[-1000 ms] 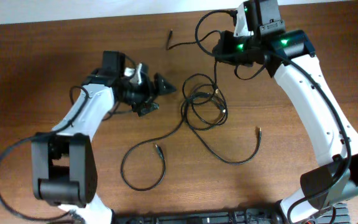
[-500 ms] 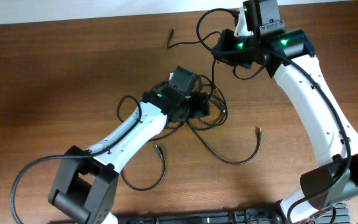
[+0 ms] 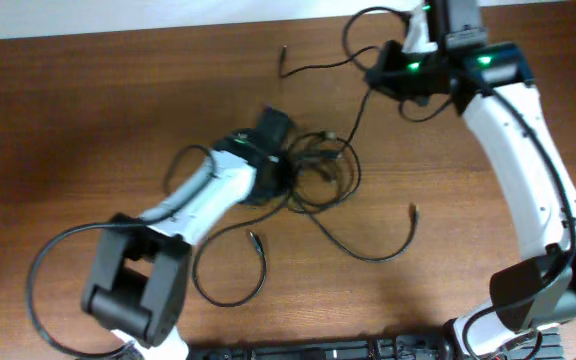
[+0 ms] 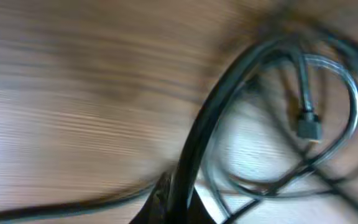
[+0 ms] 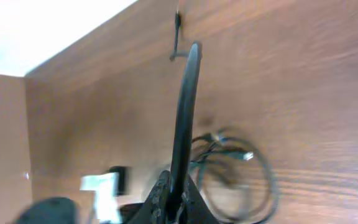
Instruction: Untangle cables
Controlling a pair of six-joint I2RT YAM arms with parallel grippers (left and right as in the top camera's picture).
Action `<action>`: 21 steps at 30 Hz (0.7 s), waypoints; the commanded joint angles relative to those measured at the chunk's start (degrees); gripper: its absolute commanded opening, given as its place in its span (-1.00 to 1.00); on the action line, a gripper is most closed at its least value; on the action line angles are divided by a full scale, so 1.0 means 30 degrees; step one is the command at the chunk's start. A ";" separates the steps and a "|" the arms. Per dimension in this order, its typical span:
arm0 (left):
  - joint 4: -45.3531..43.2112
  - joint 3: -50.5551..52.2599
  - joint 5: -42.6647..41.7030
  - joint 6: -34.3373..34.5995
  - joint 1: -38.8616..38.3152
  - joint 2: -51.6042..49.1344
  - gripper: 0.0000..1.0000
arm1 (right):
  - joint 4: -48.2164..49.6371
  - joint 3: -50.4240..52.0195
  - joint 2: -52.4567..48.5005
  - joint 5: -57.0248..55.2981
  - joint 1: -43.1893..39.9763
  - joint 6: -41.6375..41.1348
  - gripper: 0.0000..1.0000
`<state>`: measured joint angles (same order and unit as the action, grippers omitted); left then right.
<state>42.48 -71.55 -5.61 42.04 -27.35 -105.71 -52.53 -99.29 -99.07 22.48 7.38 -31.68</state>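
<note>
A tangle of thin black cables [image 3: 324,172] lies coiled on the brown table's middle. My left gripper [image 3: 290,168] sits at the coil's left side, shut on one black cable [image 4: 211,109] that runs up from its jaws; a plug [image 4: 307,124] lies inside the loop beyond. My right gripper [image 3: 388,76] is at the far right, raised, shut on another black cable [image 5: 185,106] that leads back down to the tangle [image 5: 232,168]. That cable's free end [image 3: 284,52] lies near the far edge.
Loose cable tails trail toward me from the coil: one loop ends in a plug [image 3: 253,238] at the front left, another plug [image 3: 415,210] lies to the right. A dark bar [image 3: 318,351] runs along the table's front edge.
My left arm came down a little at the coil's left side and its jaws shut on a cable. The right gripper shifted slightly right with its cable.
</note>
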 commanded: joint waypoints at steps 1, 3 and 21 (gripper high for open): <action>0.1333 0.0124 0.1537 -0.0350 0.2433 0.0882 -1.00 | 0.0022 -0.2135 0.2120 0.0284 -0.1982 0.2055 -0.92; 0.1676 0.0124 0.1770 -0.0605 0.3162 0.0882 -1.00 | -0.0022 -0.2790 0.2710 -0.0066 -0.2776 0.2922 -0.92; 0.1647 0.0124 0.2375 -0.0597 0.3417 0.0882 -1.00 | 0.1894 -0.2907 0.2280 -1.0717 -0.8888 0.6477 -0.92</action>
<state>47.53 -71.50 0.36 41.17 -16.95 -104.66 -49.01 -107.72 -89.47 -6.94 -17.10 -12.93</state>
